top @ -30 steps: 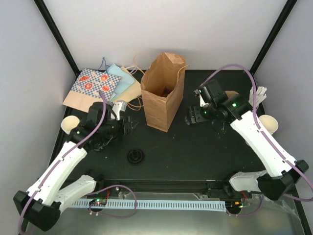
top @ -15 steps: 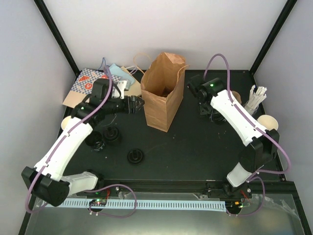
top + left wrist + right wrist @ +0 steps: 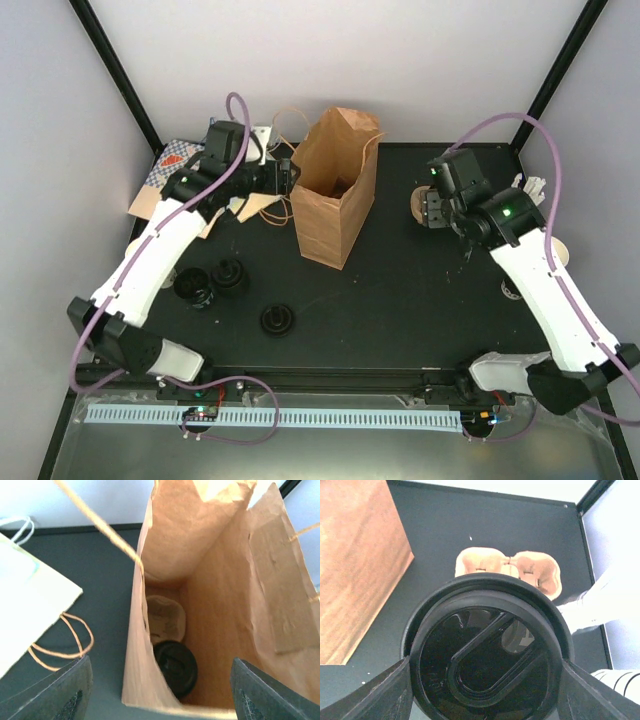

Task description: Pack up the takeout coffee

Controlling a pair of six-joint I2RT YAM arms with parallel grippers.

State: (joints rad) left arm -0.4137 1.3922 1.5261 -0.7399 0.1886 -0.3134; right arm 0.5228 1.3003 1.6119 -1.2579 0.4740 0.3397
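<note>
Three black lidded cups stand on the counter [image 3: 400, 300] in the lower left of the overhead view. Above them, my left fingers [image 3: 67, 690] hang spread and empty over the open mouth of the brown bag [image 3: 335, 200]. At the bottom of the bag sit a pulp carrier [image 3: 165, 617] and a fourth lidded cup. Right of the bag, my right fingers [image 3: 375, 692] clamp a black cup with its lid [image 3: 487, 650] on, close to the pulp carrier [image 3: 507, 572] resting on the counter.
</note>
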